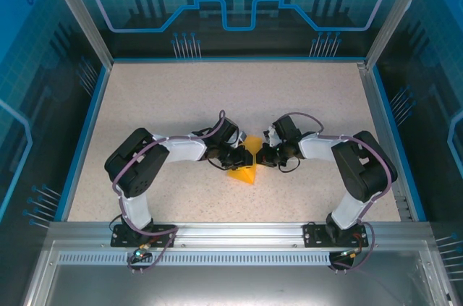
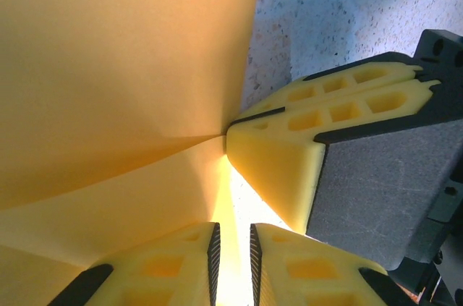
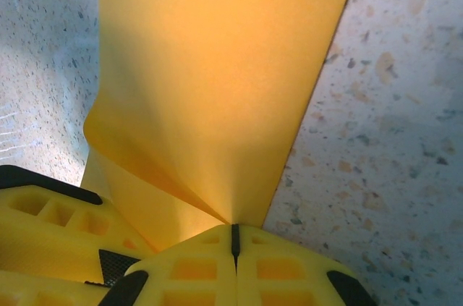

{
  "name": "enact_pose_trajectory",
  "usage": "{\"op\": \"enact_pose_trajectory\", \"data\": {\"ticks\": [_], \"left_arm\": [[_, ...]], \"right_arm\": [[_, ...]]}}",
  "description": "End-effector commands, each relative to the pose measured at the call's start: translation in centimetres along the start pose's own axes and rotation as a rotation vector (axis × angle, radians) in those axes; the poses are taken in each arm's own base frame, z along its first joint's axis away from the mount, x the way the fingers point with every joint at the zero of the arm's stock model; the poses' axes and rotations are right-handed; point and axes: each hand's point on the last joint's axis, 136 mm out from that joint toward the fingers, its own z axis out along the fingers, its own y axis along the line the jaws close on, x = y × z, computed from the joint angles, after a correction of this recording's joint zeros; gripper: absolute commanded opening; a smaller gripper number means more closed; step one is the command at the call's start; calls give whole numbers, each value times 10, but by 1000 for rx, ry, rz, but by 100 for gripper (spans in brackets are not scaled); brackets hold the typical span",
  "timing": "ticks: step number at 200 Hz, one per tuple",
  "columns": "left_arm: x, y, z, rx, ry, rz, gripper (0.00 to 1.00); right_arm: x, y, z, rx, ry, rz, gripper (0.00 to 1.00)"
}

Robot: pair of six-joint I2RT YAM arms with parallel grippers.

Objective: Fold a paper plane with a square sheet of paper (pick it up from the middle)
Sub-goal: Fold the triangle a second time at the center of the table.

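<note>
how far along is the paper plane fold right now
Done: the square sheet of paper is picked up near the middle of the table and already creased, two layers meeting at the pinch. In hand: the right pincer is shut on that crease; the left pincer sits close beside it, grip unclear. Left: no slim pointed dart shape yet, so most folds seem to remain.

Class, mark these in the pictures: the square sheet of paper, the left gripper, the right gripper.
square sheet of paper [image 3: 217, 82], right wrist view, its broad flat face
left gripper [image 2: 233, 234], left wrist view, gap between its fingertips
right gripper [image 3: 234, 234], right wrist view, seam between its closed fingertips
</note>
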Motion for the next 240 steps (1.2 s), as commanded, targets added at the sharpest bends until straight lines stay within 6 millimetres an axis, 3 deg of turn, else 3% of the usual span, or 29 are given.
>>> {"op": "enact_pose_trajectory", "data": {"ticks": [1, 154, 240], "left_arm": [[8, 8, 5, -10, 44, -10, 22], [7, 7, 6, -10, 50, -8, 22], [8, 10, 8, -21, 56, -15, 22]], "right_arm": [[5, 0, 2, 19, 23, -13, 5], [4, 6, -13, 23, -19, -38, 5], [5, 0, -1, 27, 13, -23, 5]]}}
